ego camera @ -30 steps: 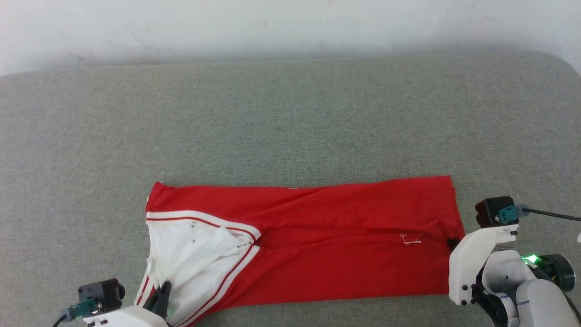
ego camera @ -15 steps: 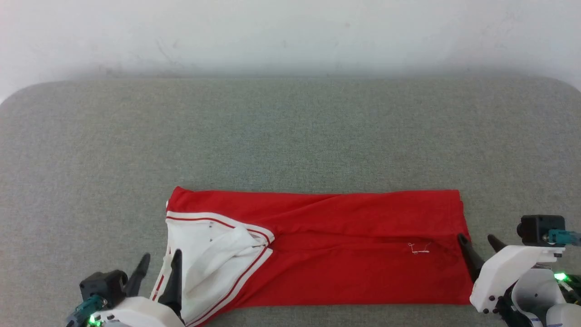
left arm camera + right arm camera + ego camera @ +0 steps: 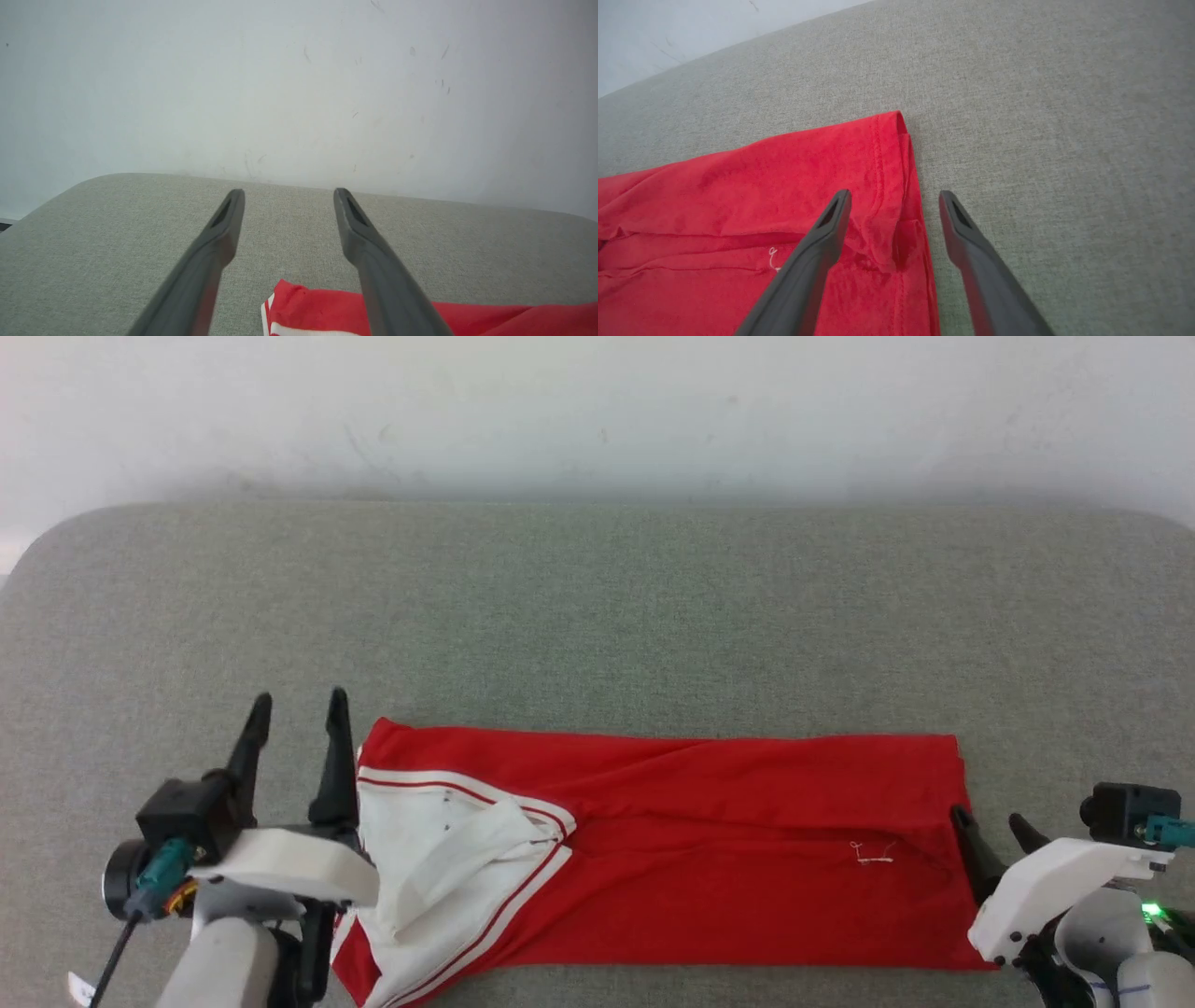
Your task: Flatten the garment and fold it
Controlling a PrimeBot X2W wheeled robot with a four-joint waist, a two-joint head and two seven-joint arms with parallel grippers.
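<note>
- Garment (image 3: 709, 859): red jersey lying flat at 6 o'clock in the head view, on the grey padded surface (image 3: 597, 616). It forms one long band running from 8 o'clock to 4 o'clock.
- Progress, as judged: the lengthwise folds look done, since the long edges lie roughly straight and parallel. The white sleeve (image 3: 439, 859) at the 8 o'clock end is bunched and creased. Smoothing that end and folding the band crosswise appear to remain.
- Left gripper (image 3: 300, 700): fingers spread, holding nothing, just beside the band's far corner at its 9 o'clock end and above bare surface.
- Right gripper (image 3: 986, 818): fingers spread and empty, straddling the hem (image 3: 906, 186). In the right wrist view one finger lies over red cloth and the other over grey fabric.
- Edges: the hem end is straight and stitched, with a small pucker between the right fingers.
- Open room: broad bare surface extends from 10 o'clock to 2 o'clock beyond the band. The wall (image 3: 597, 411) bounds it at 12 o'clock, and the surface's corners round off at 10 and 2 o'clock.
</note>
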